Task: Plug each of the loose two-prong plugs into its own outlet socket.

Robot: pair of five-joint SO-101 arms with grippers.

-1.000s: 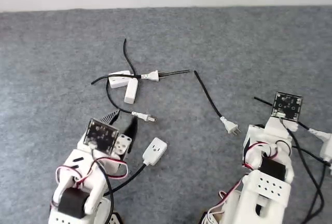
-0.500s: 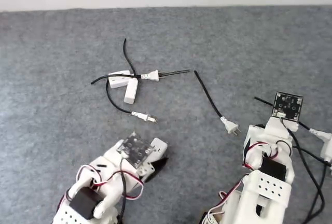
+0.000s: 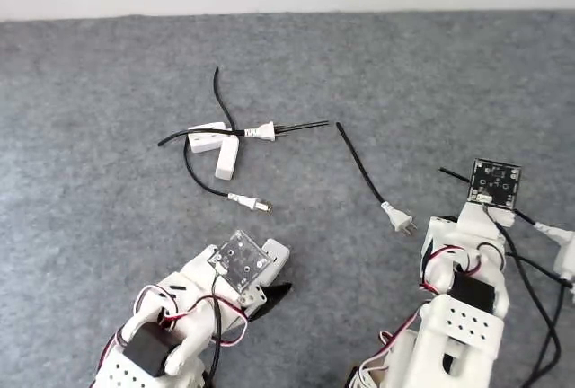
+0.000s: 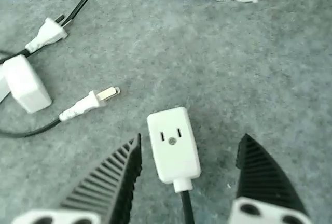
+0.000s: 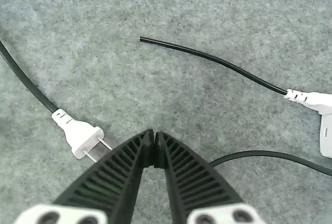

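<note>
Straddling a white outlet socket (image 4: pixel 174 151), the left end effector (image 4: pixel 190 143) is released: its black fingers (image 4: pixel 119 177) stand wide apart, one on each side of the socket body, neither touching it. The socket lies flat near the front edge of the grey carpeted surface (image 3: pixel 108 92), left of centre, with its slotted face up. Its black cord runs back under the arm.

The near plug (image 4: pixel 88 102), two-prong and white, lies just behind the socket, apart from it, with its prongs toward the right edge.

The far plug (image 3: pixel 260 131) lies farther back, left of centre, beside two white socket blocks (image 3: pixel 216 145). Black cords cross over them. Whether anything there is mated cannot be told.

The right-hand plug (image 3: pixel 400 219) lies loose, right of centre, at the end of a black cord (image 3: pixel 359 168) running diagonally toward the back.

The right end effector (image 5: pixel 154 136) is clenched on nothing, ribbed fingers pressed together, and hangs over bare carpet near the right-hand plug without touching it.

At the right edge lies another white socket piece (image 5: pixel 326 130), partly cut off, with a corded white connector (image 5: pixel 306 98) just beside it.
</note>
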